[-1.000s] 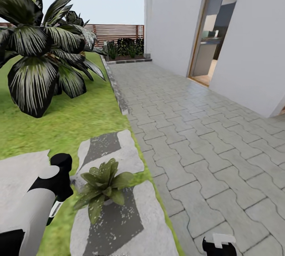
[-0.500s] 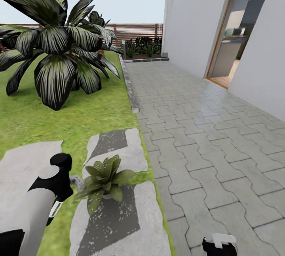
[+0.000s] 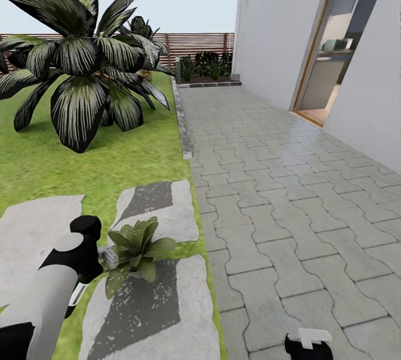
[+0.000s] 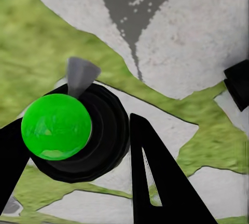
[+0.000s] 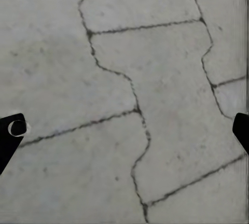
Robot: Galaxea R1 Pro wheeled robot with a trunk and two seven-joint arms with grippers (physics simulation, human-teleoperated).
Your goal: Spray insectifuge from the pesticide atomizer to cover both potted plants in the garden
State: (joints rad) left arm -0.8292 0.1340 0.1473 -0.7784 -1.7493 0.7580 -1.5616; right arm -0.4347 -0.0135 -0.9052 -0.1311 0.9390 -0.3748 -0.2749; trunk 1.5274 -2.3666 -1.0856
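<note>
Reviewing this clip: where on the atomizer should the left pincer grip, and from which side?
Grip the atomizer by its round black body, fingers on opposite flanks, coming from the side opposite the grey nozzle so it stays unblocked. The left pincer seems to sit so.

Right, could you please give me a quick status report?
Left gripper shut on atomizer. Right gripper open over paving. Potted plant just ahead, nothing between.

Big dark-leaved palm [image 3: 83,76] on the grass, grey interlocking paving [image 3: 289,193], white house wall [image 3: 278,20], open doorway [image 3: 328,70]
</note>
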